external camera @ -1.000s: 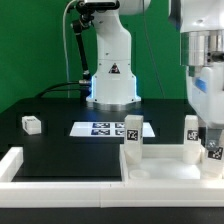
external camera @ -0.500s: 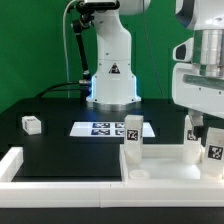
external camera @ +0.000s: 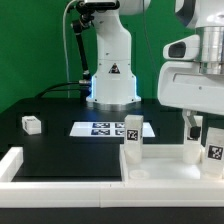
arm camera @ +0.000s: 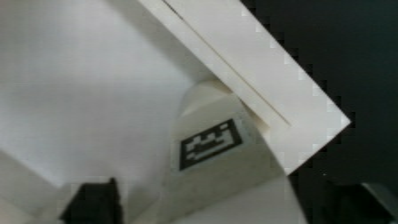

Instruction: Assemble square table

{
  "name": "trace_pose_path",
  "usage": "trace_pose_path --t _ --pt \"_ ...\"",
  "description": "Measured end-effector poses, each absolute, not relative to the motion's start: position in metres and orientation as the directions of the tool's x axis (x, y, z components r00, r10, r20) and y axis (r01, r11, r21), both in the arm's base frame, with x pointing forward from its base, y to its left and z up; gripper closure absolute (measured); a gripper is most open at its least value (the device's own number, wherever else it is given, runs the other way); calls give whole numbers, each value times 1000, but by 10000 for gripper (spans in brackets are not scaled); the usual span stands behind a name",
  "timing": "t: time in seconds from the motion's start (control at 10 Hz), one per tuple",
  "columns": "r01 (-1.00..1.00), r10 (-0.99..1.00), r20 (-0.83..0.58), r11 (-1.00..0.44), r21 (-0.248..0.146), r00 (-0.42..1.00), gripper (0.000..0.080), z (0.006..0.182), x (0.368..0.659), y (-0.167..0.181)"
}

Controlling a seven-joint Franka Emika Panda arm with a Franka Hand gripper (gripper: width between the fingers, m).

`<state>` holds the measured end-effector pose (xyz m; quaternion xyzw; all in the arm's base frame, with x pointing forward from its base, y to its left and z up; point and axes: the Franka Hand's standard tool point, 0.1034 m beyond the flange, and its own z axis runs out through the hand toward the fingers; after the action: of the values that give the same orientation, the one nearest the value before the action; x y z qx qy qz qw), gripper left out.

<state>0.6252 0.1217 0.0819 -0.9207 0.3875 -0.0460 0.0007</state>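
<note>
The white square panel (external camera: pixel 165 170) lies at the front on the exterior view's right. Three white tagged legs stand upright on it: one at its left corner (external camera: pixel 132 139), one behind (external camera: pixel 190 141) and one at the right edge (external camera: pixel 213 148). A fourth leg (external camera: pixel 32 124) lies loose on the black table at the left. My gripper (external camera: pixel 197 127) hangs open and empty around the top of the right-edge leg. In the wrist view the gripper (arm camera: pixel 222 205) has its dark fingertips (arm camera: pixel 93 203) spread wide, with a tagged leg (arm camera: pixel 210 143) between them on the panel (arm camera: pixel 80 90).
The marker board (external camera: pixel 103 128) lies flat mid-table in front of the robot base (external camera: pixel 112 70). Long white border bars (external camera: pixel 40 172) run along the front and left of the work area. A bar edge (arm camera: pixel 267 60) also shows beside the panel in the wrist view.
My gripper has opened wider around the right-hand leg, leaving the leg standing on the panel. The legs and panel have not moved.
</note>
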Motion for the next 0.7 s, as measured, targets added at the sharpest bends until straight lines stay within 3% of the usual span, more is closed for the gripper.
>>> trace_pose_path --t 0.2,0.6,0.7 --pt "-792 -793 78 -608 -47 604 513 82 625 122" --pt "-926 -928 59 -371 -67 368 511 81 625 121" --pt "-964 -967 29 -253 -81 252 511 80 626 117"
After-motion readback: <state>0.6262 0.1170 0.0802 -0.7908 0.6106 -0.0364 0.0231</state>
